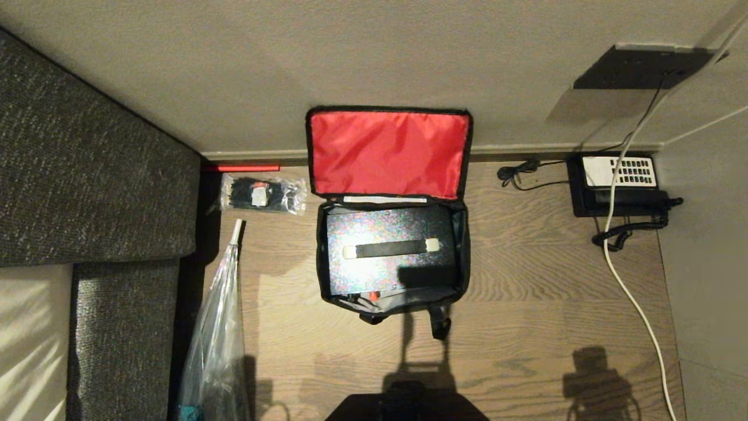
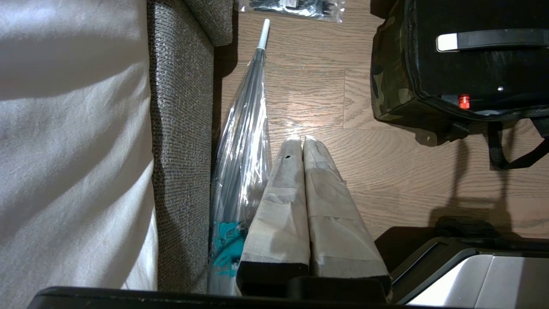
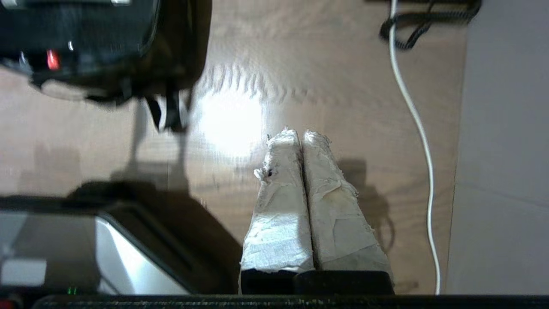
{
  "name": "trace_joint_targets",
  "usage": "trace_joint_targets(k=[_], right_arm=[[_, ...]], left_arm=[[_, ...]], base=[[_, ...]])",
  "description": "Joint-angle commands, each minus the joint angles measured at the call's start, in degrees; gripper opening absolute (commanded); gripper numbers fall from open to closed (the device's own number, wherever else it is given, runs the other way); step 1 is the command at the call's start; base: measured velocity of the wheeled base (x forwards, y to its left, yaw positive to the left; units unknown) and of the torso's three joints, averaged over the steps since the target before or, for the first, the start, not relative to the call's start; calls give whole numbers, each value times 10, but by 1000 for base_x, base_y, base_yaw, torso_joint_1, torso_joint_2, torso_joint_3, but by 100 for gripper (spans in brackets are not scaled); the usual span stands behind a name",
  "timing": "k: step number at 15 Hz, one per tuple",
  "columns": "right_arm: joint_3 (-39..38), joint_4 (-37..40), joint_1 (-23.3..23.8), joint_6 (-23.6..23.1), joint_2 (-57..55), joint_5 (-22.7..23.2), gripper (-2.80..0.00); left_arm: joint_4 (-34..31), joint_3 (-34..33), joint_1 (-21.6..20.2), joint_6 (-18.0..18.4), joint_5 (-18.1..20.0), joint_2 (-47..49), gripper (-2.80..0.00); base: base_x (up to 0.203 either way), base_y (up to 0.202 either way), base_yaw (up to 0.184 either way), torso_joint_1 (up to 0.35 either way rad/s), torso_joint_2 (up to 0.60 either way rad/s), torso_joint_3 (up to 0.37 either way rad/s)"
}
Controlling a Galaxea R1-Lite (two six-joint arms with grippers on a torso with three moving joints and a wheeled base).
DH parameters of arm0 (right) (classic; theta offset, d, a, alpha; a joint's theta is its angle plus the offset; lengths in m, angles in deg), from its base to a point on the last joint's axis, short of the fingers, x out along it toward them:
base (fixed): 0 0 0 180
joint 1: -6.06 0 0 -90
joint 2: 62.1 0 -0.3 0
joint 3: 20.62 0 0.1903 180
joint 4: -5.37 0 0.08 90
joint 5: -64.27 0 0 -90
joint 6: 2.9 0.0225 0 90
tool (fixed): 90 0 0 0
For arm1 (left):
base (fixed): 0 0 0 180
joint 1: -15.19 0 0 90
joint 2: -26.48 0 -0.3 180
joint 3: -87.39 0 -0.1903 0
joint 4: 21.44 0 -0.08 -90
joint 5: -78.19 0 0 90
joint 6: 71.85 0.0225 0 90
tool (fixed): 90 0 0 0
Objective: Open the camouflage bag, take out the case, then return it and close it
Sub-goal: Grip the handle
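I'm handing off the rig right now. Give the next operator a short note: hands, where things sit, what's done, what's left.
Left hand: shut, empty, over bare floor beside the umbrella.
Right hand: shut, empty, over the floor on the phone's side.
Camouflage bag: on the floor, red-lined lid open against the wall.
Case: inside the bag, handle up.
Left: close the lid. Whether the case was already taken out cannot be told.

No text, brand or number can be read anywhere. The desk phone (image 1: 619,184) has a white keypad, but its key markings are too small to make out. The packet of black ties (image 1: 263,194) carries a small white label with a red mark, and its print is not legible.
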Motion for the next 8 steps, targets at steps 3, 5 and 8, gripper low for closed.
trace_joint_targets(k=[3,5,8], right_arm=[[0,1,1,0,20,0,-280],[0,1,1,0,20,0,-280],[0,1,1,0,20,0,-280]], left_arm=[[0,-1,0,0,-1,-1,-280],[-3,0,0,11,1,-1,-280],[-3,-2,0,7,-1,-1,-280]], base=[[0,0,0,0,0,0],[0,0,0,0,0,0],[0,0,0,1,1,11]])
